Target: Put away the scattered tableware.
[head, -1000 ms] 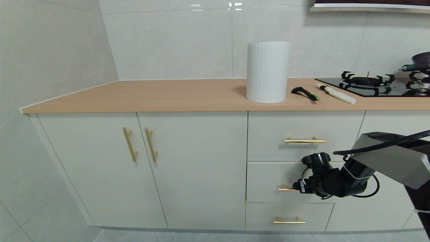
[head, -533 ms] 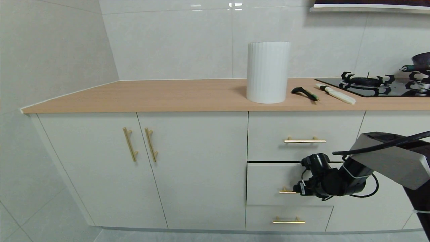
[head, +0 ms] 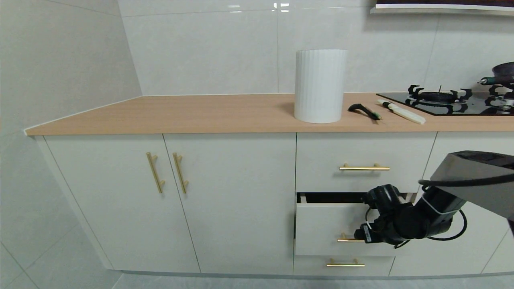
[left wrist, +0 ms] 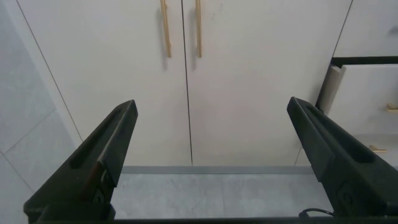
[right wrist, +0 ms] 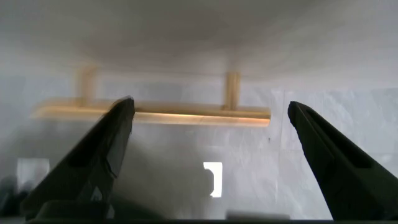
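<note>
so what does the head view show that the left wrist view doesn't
Head view only: the tall white ribbed cylinder on the wooden countertop, the black gas hob, the right gripper at a drawer handle. Left wrist view only: the left gripper, open, over grey floor. Both: the two vertical gold door handles, the part-open white middle drawer.

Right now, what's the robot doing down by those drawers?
The right gripper is at the gold handle of the middle drawer, fingers apart, and that drawer stands partly open. The left gripper hangs open in front of the cupboard doors. Up on the counter, a black-handled tool and a long white utensil lie beside a tall white container, not yet put away.
</note>
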